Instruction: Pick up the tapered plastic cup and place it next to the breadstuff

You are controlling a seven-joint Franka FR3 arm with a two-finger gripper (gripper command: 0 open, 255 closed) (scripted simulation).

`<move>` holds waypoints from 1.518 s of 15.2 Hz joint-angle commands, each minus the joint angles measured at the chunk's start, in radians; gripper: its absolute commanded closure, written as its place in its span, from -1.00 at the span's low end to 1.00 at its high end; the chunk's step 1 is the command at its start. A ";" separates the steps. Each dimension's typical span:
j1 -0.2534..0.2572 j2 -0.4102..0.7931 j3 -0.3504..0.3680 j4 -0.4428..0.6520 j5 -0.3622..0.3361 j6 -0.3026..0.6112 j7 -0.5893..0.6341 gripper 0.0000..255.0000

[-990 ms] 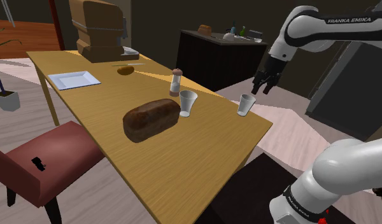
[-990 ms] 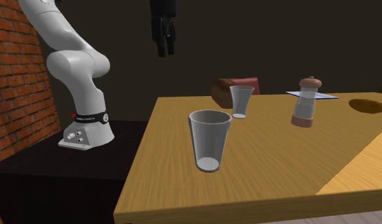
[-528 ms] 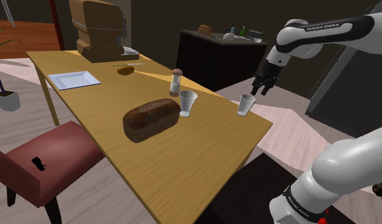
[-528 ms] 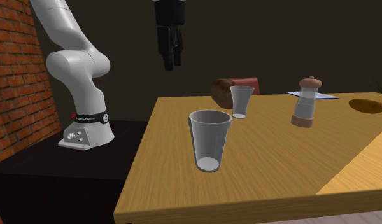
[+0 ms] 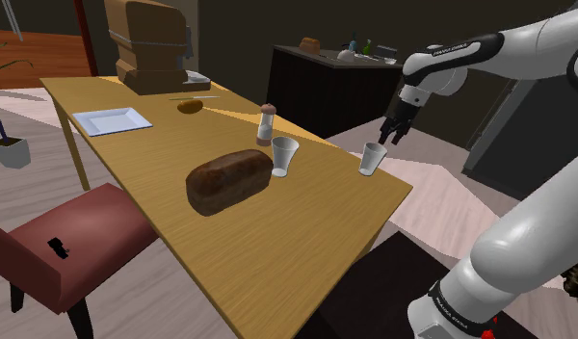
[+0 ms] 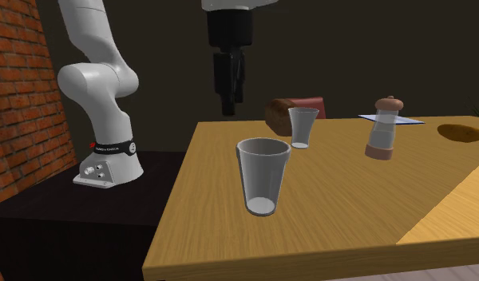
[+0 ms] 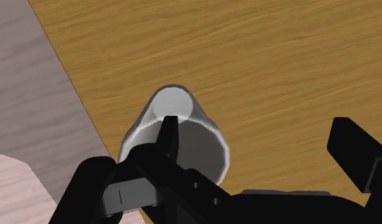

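Two clear tapered cups stand upright on the wooden table (image 5: 277, 241). One cup (image 5: 373, 158) (image 6: 263, 177) (image 7: 177, 137) is by the table's edge nearest the stand. The other cup (image 5: 284, 156) (image 6: 302, 128) stands right beside the dark brown bread loaf (image 5: 229, 179) (image 6: 279, 113). My gripper (image 5: 393, 130) (image 6: 231, 100) (image 7: 263, 149) hangs open a little above the edge cup, touching nothing. In the wrist view that cup lies under one finger (image 7: 167, 137) rather than centred between the two.
A pepper mill (image 5: 266, 124) (image 6: 383, 128) stands behind the cups. Farther along the table are a white plate (image 5: 112, 120), a small brown item (image 5: 189, 106) and a wooden box (image 5: 147, 43). A red chair (image 5: 65, 241) sits at the table's side, and a dark cabinet (image 5: 326, 82) stands behind.
The gripper has come down toward the edge cup, still open; in the second exterior view it has shifted right and lower. Both cups and the loaf have stayed put.
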 commanded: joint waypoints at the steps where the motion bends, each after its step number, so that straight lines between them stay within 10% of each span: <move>1: -0.011 0.087 -0.027 0.064 0.042 0.008 -0.065 -1.00; 8: -0.097 0.382 -0.056 0.317 0.197 -0.019 -0.247 -1.00; 23: -0.097 0.415 -0.042 0.256 0.223 0.070 -0.264 -1.00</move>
